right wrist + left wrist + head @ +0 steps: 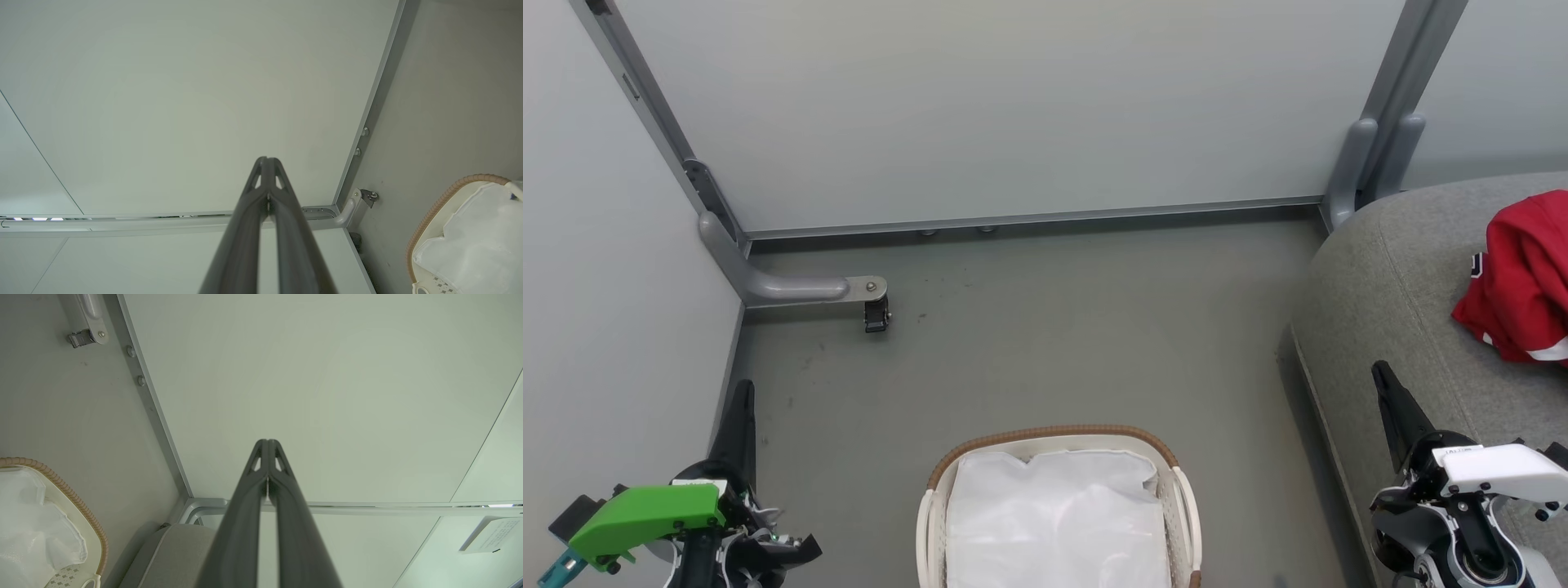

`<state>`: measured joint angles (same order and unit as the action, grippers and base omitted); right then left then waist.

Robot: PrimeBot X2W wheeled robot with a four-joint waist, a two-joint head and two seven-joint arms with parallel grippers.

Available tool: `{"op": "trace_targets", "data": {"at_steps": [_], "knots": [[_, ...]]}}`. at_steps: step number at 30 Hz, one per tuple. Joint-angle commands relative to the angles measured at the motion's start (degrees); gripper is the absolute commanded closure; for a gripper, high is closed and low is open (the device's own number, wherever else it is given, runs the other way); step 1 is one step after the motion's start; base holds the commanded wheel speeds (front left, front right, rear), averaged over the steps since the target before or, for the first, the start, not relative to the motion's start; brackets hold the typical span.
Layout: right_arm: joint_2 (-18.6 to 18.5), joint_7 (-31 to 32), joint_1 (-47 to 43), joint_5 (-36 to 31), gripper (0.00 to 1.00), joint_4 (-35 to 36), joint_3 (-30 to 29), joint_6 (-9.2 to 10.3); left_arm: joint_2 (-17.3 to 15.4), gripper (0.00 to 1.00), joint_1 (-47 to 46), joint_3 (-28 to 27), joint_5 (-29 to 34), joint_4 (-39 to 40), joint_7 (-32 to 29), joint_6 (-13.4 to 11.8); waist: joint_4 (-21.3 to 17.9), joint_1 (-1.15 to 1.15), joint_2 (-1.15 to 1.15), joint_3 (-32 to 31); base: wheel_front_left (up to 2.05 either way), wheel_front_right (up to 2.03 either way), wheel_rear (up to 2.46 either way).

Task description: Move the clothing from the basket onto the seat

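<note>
- Head view: left jaws and right jaws are both pinched fully closed with nothing in them. The basket (1054, 434) sits between the two sets of jaws, a bit below their tips, and what shows of its inside is just the white liner (1054, 514). The red clothing (1523, 278) is heaped on the grey seat (1405, 269), up and to the right of the right jaws' tips. It's partly cut off at the edge, so I can't tell if that's both pieces.
- Left wrist view: fingers pressed together, pointing at a plain wall panel. Basket rim (61, 486) and liner (32, 522) are off to the jaws' lower left, and a seat corner (179, 555) is just left of their base.
- Right wrist view: same deal, closed and empty. The basket (445, 196) is to the jaws' lower right, and no red shows in it.
- My take: it's pretty much done. Before calling it, I'd tilt down and check the near end of the basket that's out of frame. If something red is hiding there, open the jaws before dipping in and pinch only the garment, not the liner.
</note>
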<state>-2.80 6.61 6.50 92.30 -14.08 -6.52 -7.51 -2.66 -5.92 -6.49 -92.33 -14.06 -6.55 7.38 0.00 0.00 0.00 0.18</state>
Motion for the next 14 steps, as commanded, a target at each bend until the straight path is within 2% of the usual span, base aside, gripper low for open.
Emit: {"op": "trace_targets", "data": {"at_steps": [1,14], "knots": [[-0.14,0.07,-0.63,0.22,1.0,0.24,-0.12,0.04,-0.4,1.0,-0.61,-0.11,-0.18,0.1,-0.17,0.22,0.0,0.0,0.0,0.0,0.0,0.0,0.0],[-0.14,0.07,-0.63,0.22,1.0,0.24,-0.12,0.04,-0.4,1.0,-0.61,-0.11,-0.18,0.1,-0.17,0.22,0.0,0.0,0.0,0.0,0.0,0.0,0.0]]}}
